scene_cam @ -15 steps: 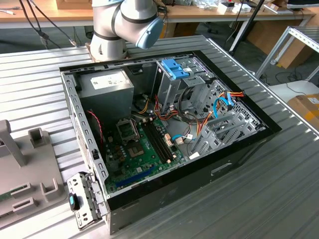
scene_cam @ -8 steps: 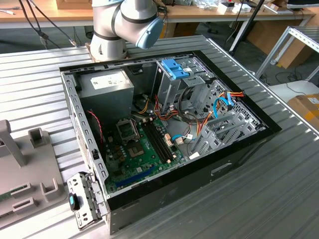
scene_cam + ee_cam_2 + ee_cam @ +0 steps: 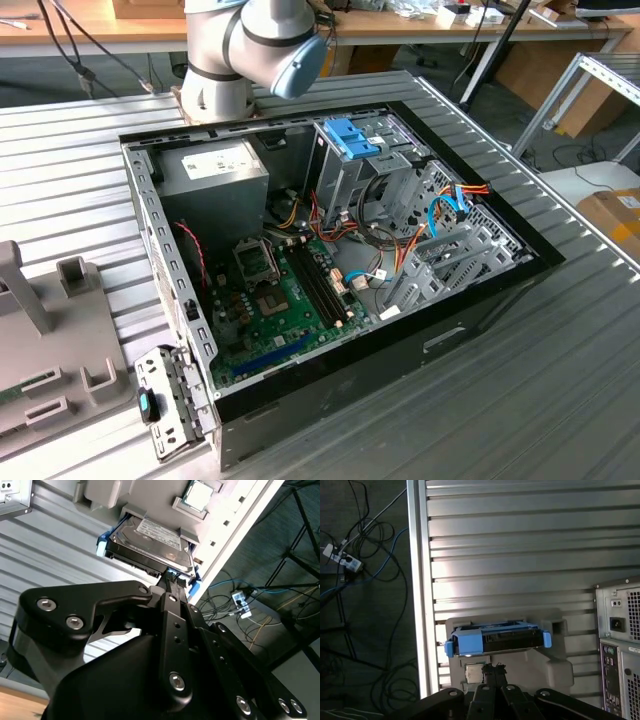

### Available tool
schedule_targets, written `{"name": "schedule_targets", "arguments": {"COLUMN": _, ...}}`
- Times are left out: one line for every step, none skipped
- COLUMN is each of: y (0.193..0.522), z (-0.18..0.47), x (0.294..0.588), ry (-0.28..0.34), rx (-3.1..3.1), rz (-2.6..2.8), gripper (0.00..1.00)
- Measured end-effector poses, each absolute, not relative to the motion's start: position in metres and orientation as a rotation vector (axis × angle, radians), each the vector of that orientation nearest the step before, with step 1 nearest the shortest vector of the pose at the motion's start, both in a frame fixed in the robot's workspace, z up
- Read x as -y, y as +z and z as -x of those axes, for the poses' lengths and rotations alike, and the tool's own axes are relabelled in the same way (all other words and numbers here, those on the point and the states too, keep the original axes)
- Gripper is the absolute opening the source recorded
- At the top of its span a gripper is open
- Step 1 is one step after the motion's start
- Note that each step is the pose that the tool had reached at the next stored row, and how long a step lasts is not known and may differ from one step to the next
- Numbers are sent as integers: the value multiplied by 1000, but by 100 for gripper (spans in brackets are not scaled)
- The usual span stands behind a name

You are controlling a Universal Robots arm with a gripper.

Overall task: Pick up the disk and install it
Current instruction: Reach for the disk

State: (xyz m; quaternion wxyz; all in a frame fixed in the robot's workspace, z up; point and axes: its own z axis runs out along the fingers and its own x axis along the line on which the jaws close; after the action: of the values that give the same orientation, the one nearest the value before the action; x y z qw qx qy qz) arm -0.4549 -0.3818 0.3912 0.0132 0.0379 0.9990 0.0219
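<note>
Disk point(image 3: 495, 639): cradled in grey holder point(image 3: 560, 672) directly ahead of gripper point(image 3: 493, 669), likely staged there for easy grasping; jaws drawn together, holding nothing.

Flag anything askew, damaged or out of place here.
The disk sits squarely in its grey holder. Nothing is astray: the small metal bracket with a blue latch is a hinged part, swung open and still attached at a corner of the open computer case.
</note>
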Motion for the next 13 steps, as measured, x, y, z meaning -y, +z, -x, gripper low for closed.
{"name": "schedule_targets", "arguments": {"y": 391, "z": 456, "x": 378, "ry": 68, "rx": -3112, "rz": -118, "gripper": 11}}
{"name": "schedule_targets", "arguments": {"y": 391, "z": 456, "x": 377, "ry": 69, "rx": -3112, "rz": -118, "gripper": 11}}
{"name": "schedule_targets", "arguments": {"y": 390, "z": 460, "x": 374, "ry": 69, "rx": -3112, "rz": -118, "gripper": 11}}
{"name": "schedule_targets", "arguments": {"y": 390, "z": 462, "x": 373, "ry": 69, "rx": -3112, "rz": -118, "gripper": 11}}
{"name": "schedule_targets", "arguments": {"y": 390, "z": 465, "x": 372, "ry": 69, "rx": -3112, "rz": -118, "gripper": 11}}
{"name": "schedule_targets", "arguments": {"y": 390, "z": 467, "x": 372, "ry": 69, "rx": -3112, "rz": -118, "gripper": 11}}
{"name": "schedule_targets", "arguments": {"y": 390, "z": 467, "x": 372, "ry": 69, "rx": -3112, "rz": -118, "gripper": 11}}
{"name": "schedule_targets", "arguments": {"y": 390, "z": 467, "x": 372, "ry": 69, "rx": -3112, "rz": -118, "gripper": 11}}
{"name": "schedule_targets", "arguments": {"y": 390, "z": 467, "x": 372, "ry": 69, "rx": -3112, "rz": -118, "gripper": 11}}
{"name": "schedule_targets", "arguments": {"y": 390, "z": 467, "x": 372, "ry": 69, "rx": -3112, "rz": -118, "gripper": 11}}
{"name": "schedule_targets", "arguments": {"y": 390, "z": 467, "x": 372, "ry": 69, "rx": -3112, "rz": -118, "gripper": 11}}
{"name": "schedule_targets", "arguments": {"y": 389, "z": 467, "x": 372, "ry": 69, "rx": -3112, "rz": -118, "gripper": 11}}
{"name": "schedule_targets", "arguments": {"y": 389, "z": 467, "x": 372, "ry": 69, "rx": -3112, "rz": -118, "gripper": 11}}
